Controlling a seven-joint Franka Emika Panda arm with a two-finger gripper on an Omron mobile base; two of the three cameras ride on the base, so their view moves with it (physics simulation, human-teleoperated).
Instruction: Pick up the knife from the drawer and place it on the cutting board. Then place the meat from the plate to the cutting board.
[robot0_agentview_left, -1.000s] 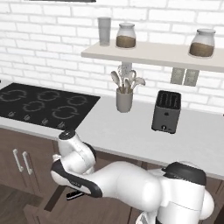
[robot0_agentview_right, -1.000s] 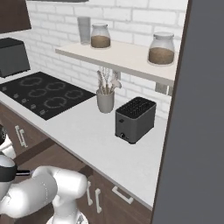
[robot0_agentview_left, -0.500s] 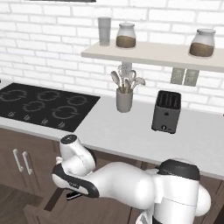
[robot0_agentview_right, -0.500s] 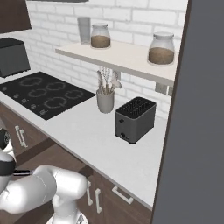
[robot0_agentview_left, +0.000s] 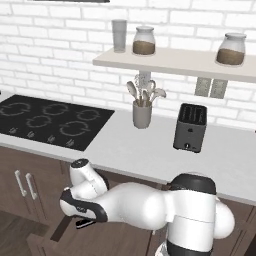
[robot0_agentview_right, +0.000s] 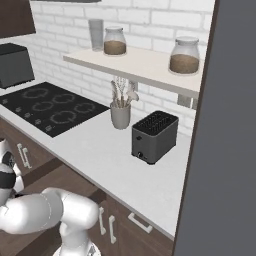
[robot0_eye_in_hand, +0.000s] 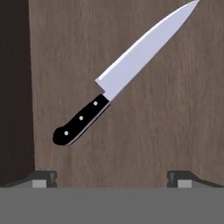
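The knife (robot0_eye_in_hand: 81, 119) lies flat on the floor of the open drawer (robot0_eye_in_hand: 175, 127), black handle toward the lower left and silver blade running to the upper right. My gripper (robot0_eye_in_hand: 112, 178) hangs above it, open, with nothing between its fingertips (robot0_eye_in_hand: 41, 176), and the handle sits just ahead of them. From the left base view, the arm bends down below the counter edge with the gripper (robot0_agentview_left: 84, 223) inside the drawer (robot0_agentview_left: 52, 236). The cutting board, the meat and the plate are out of view.
The drawer's dark side wall (robot0_eye_in_hand: 15, 87) stands close beside the handle. On the counter (robot0_agentview_left: 125, 150) above are a black cooktop (robot0_agentview_left: 50, 120), a utensil holder (robot0_agentview_left: 142, 114) and a toaster (robot0_agentview_left: 190, 128). A shelf (robot0_agentview_left: 175, 60) carries jars.
The arm's shoulder and elbow have shifted slightly to the left while the hand stays low in the drawer. The gripper remains open.
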